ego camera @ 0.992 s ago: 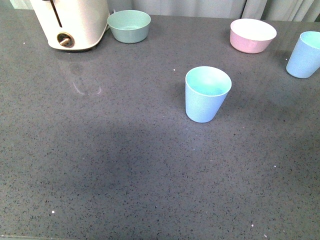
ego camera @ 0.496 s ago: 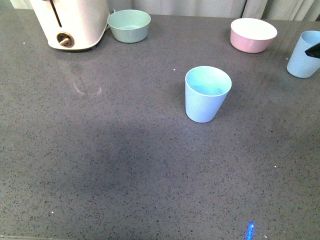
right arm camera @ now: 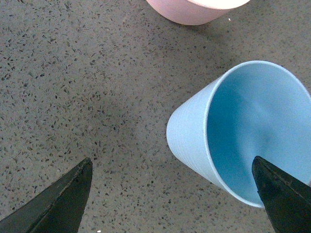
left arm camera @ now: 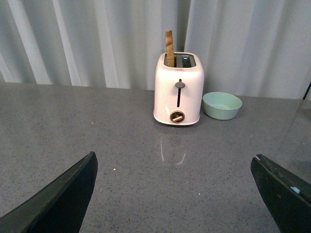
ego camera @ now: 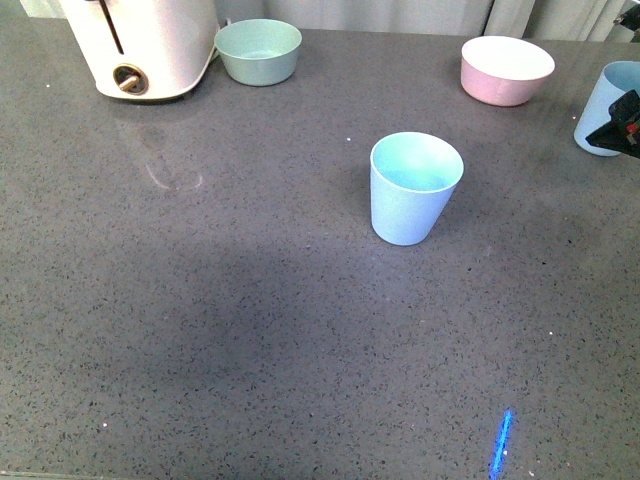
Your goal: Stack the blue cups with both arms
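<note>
Front view first: where are the two cups?

One blue cup (ego camera: 415, 190) stands upright near the middle of the speckled grey tabletop (ego camera: 250, 300). It is tapered and matte, has no handle, and is a paler aqua inside. The other cup (ego camera: 604, 100) stands at the right edge, near the pink bowl (ego camera: 506, 70), with the black right gripper (ego camera: 622, 125) partly covering it.

Does the gripper have hold of that one?

No. In the right wrist view its two dark, pointed fingers (right arm camera: 58, 204) are spread wide. The cup's round rim sits toward one finger, and bare stone-like surface lies beside the other. Whether that finger touches the rim, I cannot tell.

And the left gripper (left arm camera: 173, 156)?

Spread wide too, with nothing between its fingers. Ahead of it a glossy cream toaster (left arm camera: 178, 90) with rounded corners holds a brown slice (left arm camera: 169, 46), and a smooth pale green bowl (left arm camera: 222, 105) sits just beside it.
</note>
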Controlling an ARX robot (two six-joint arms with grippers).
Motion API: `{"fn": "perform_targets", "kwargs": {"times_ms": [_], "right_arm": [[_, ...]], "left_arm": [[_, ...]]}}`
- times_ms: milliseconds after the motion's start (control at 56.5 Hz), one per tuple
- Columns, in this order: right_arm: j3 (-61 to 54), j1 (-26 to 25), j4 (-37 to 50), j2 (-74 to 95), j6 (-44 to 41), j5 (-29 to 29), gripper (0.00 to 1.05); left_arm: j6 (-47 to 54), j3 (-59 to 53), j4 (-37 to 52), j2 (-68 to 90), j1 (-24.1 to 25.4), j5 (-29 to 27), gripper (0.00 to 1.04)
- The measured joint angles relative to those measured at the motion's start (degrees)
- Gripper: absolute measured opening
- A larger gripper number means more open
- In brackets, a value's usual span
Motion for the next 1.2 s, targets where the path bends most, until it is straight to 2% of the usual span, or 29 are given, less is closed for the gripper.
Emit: {"fn": "perform_targets", "kwargs": {"times_ms": [177, 372, 514, 779, 903, 1062, 1204], "right_arm": [[2.25, 0.26, -1.05, 1.22, 0.96, 0.31, 0.61], [3.87, 0.17, -3.87, 1.33, 2.67, 0.15, 0.19], [3.89, -0.17, -4.83, 1.31, 2.71, -0.66, 0.02], [2.40, -1.46, -7.30, -2.34, 2.71, -3.74, 0.02], [0.00, -1.62, -11.21, -8.94, 1.99, -8.55, 0.02], [-2.78, 0.87, -15.47, -18.95, 1.07, -14.75, 0.02], [-5.22, 5.55, -17.90, -25.51, 0.81, -16.83, 0.02]], "left_arm": [[0.00, 0.00, 0.00, 0.00, 0.00, 0.00, 0.96], [0.00, 0.00, 0.00, 0.00, 0.00, 0.00, 0.96], [0.00, 0.00, 0.00, 0.00, 0.00, 0.00, 0.96], [0.00, 0.00, 0.00, 0.00, 0.00, 0.00, 0.96], [0.00, 0.00, -0.02, 0.00, 0.00, 0.00, 0.96], [0.00, 0.00, 0.00, 0.00, 0.00, 0.00, 0.96], [0.00, 0.00, -0.02, 0.00, 0.00, 0.00, 0.96]]}}
